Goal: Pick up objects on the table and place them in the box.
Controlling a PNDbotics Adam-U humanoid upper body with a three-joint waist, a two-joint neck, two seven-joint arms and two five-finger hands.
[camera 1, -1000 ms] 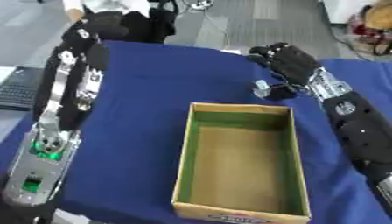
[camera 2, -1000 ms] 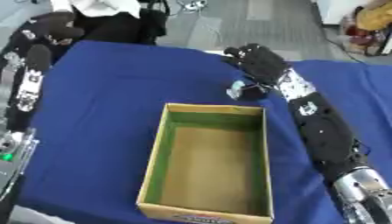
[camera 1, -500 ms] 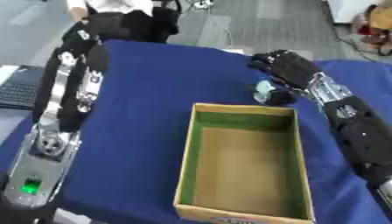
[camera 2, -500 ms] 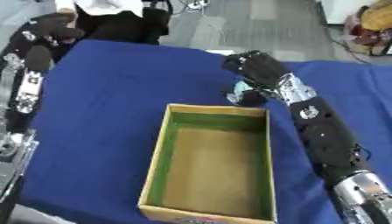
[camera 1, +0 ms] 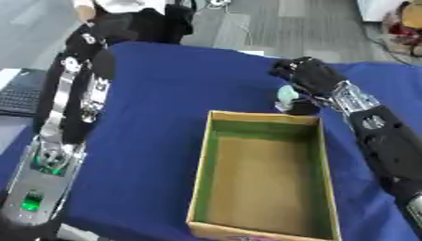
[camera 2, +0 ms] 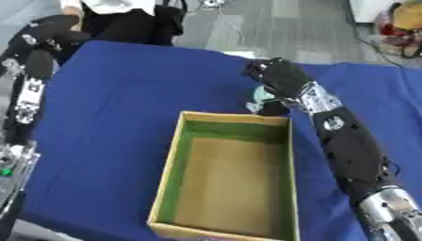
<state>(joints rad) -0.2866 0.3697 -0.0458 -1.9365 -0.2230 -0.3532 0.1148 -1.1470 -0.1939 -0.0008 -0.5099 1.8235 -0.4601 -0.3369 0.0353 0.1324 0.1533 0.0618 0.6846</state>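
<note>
We see an open rectangular cardboard box (camera 1: 262, 221) with green inner walls and a brown floor standing on the table covered in a deep blue cloth (camera 1: 165, 94). Nothing lies inside the box that we can make out.

Our right hand (camera 1: 306, 77), black with a silver wrist, reaches in from the right side and hovers just past the far right corner of the box. Its fingers are open beside a small pale, whitish-green object (camera 1: 286, 94), with something dark just below it that we cannot identify. The object sits at the far rim of the box, right beside the corner; we cannot tell whether it is above the rim or just outside it, or whether it touches the cloth.

Our left arm (camera 1: 74, 101) stretches up along the left edge of the table, black with silver segments and a green light near its lower end. Our left hand (camera 2: 48, 27) shows near the far left corner of the table, dark against the dark shapes behind it, and we cannot tell whether its fingers are open or closed.
</note>
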